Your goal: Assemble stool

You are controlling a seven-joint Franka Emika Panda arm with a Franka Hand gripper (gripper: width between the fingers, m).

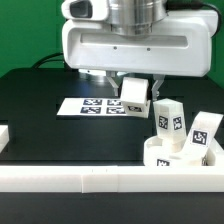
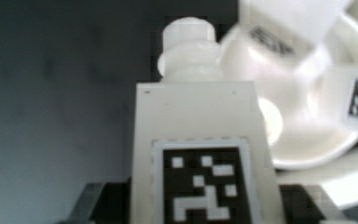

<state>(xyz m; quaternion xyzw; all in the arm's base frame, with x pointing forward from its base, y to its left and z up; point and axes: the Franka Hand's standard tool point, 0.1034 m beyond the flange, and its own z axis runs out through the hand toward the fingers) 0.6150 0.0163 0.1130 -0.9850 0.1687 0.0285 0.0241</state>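
Note:
My gripper point(image 1: 134, 90) is shut on a white block leg point(image 1: 134, 98) with a black-and-white tag and holds it above the black table. In the wrist view the held leg point(image 2: 197, 130) fills the middle, and its threaded tip points up the view, alongside the seat. The dark fingers point(image 2: 105, 203) flank it on both sides of the gripper point(image 2: 197, 203). The round white seat disc point(image 1: 162, 158) lies at the exterior view's right. One tagged leg stands upright on it, and another leans at a slant. The seat point(image 2: 309, 90) shows to the right of the held leg, apart from it.
The marker board point(image 1: 92, 106) lies flat behind the held leg. A long white border rail point(image 1: 90, 180) runs along the front edge, and a short rail piece point(image 1: 5, 140) sits at the exterior view's left.

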